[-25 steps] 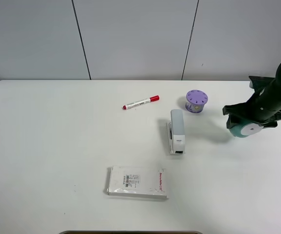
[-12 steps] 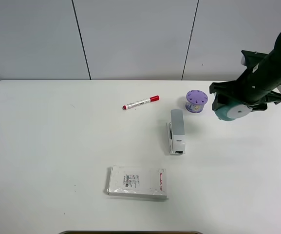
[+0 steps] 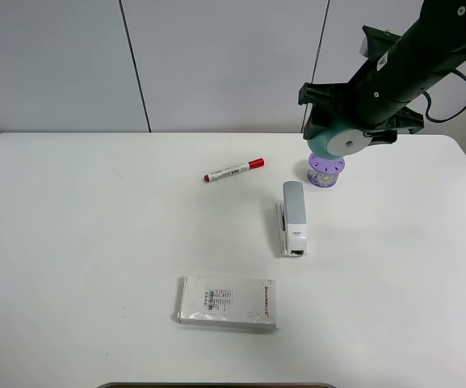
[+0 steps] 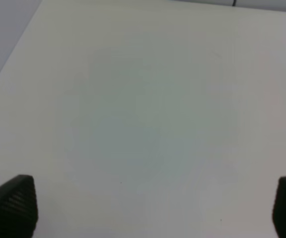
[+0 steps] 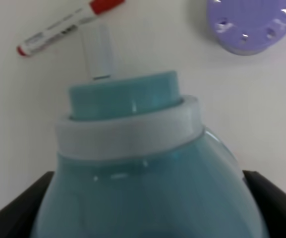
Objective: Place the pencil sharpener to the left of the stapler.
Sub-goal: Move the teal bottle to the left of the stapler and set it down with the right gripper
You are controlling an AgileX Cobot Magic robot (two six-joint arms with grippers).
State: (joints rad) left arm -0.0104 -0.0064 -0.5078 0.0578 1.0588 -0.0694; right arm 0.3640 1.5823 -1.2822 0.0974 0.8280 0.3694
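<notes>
White bench [image 3: 95, 242], grey panelled wall behind. Transfer step in hand: pencil sharpener [image 3: 325, 145] clamped in right pincer [image 3: 350, 121], aloft near far edge, over purple holed disc [image 3: 324, 173]. Left pincer [image 4: 147, 206] spread, empty. Next: carry left past stapler [image 3: 293, 217], lower beside it, release.

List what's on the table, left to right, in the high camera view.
Marker → stapler → purple disc. Left out: the white packet, which spans the marker's stretch, and the pencil sharpener, held aloft and overlapping the disc.
</notes>
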